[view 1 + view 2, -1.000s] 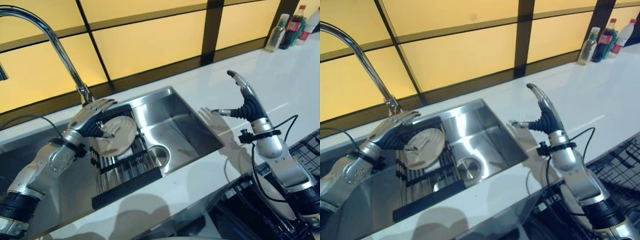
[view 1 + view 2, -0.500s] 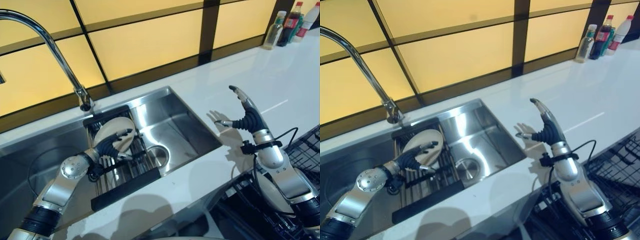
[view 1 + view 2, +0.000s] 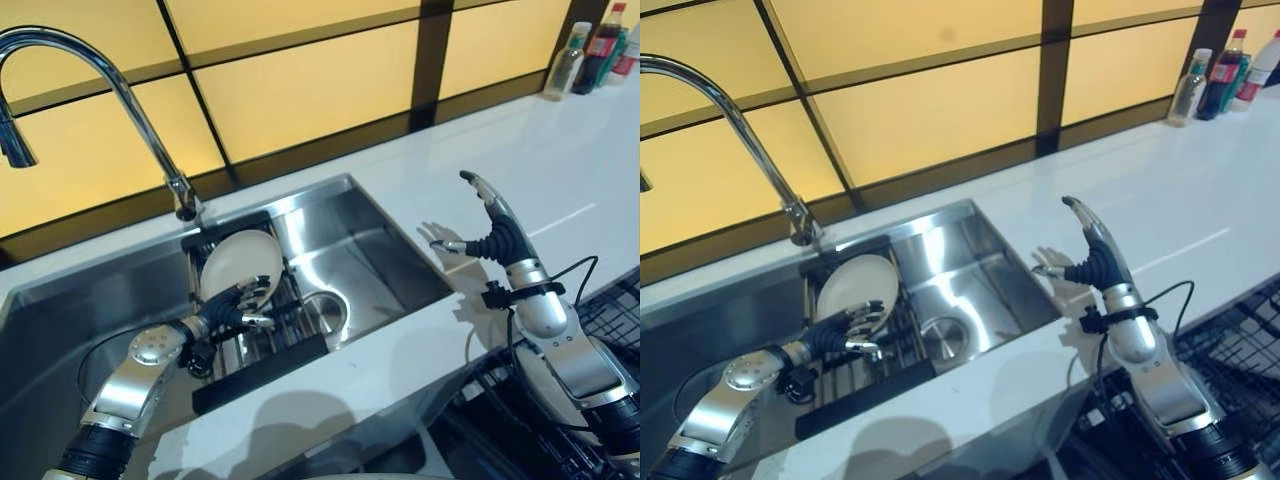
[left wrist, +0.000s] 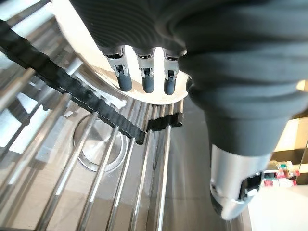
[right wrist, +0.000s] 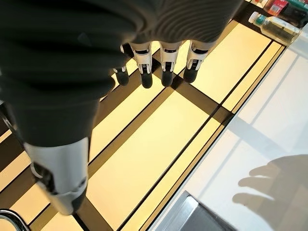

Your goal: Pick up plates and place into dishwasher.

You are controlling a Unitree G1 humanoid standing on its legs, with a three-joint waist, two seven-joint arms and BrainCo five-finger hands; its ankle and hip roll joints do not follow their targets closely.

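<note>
A round cream plate (image 3: 238,265) leans on edge in a black-framed metal dish rack (image 3: 262,358) inside the steel sink (image 3: 365,235). My left hand (image 3: 222,315) reaches up from the rack's front. Its fingers (image 4: 144,77) are nearly straight and their tips rest against the plate's (image 4: 79,43) lower rim. The thumb (image 4: 236,192) stands well apart from the plate, so the hand is open. My right hand (image 3: 495,238) is raised over the white counter to the right of the sink, open with fingers (image 5: 166,67) spread and nothing in it.
A tall curved faucet (image 3: 130,100) rises behind the rack. The drain (image 3: 325,310) lies just right of the rack. Bottles (image 3: 590,45) stand at the counter's far right corner. A black wire dishwasher basket (image 3: 615,315) shows at the lower right, under my right arm.
My left hand came off the plate's top, dropped in front of the rack and now touches the plate's lower rim. My right hand lowered a little. The camera view shifted.
</note>
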